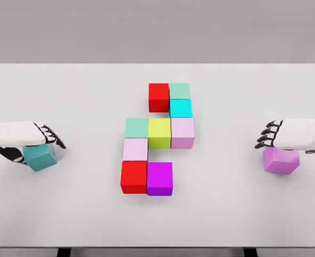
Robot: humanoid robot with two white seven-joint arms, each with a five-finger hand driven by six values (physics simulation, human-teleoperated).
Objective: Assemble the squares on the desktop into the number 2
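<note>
The figure (156,138) is sitting at the middle of the table (93,214) and is serving as the landmark: nine cubes touching face to face, with a red cube (159,97) and a mint cube (179,90) forming the top row, a cyan cube (181,108) below the mint one, a middle row of green (137,128), yellow (159,133) and pale pink (182,133), a pink cube (135,149) below the green one, and a bottom row of red (133,176) and magenta (160,178). Both rows at top and bottom are reading as one cube short of the middle row, so the digit is judged incomplete. A teal cube (40,156) is lying well to the left of the figure, tilted out of line with it, directly under the left hand (29,136), whose fingers are stretching out past its right side and not yet closed on it. A purple cube (281,160) is lying well to the right of the figure, directly beneath the right hand (288,134), whose dark fingers are bending over its near-figure edge; whether this is a full grasp cannot be confirmed. Each loose cube is nearer its own hand, and each must travel inward toward the figure. All cubes are appearing matte, hard-edged and equal-sided, so no long axis is governing the grip. The table is showing a plain white, smooth surface.
</note>
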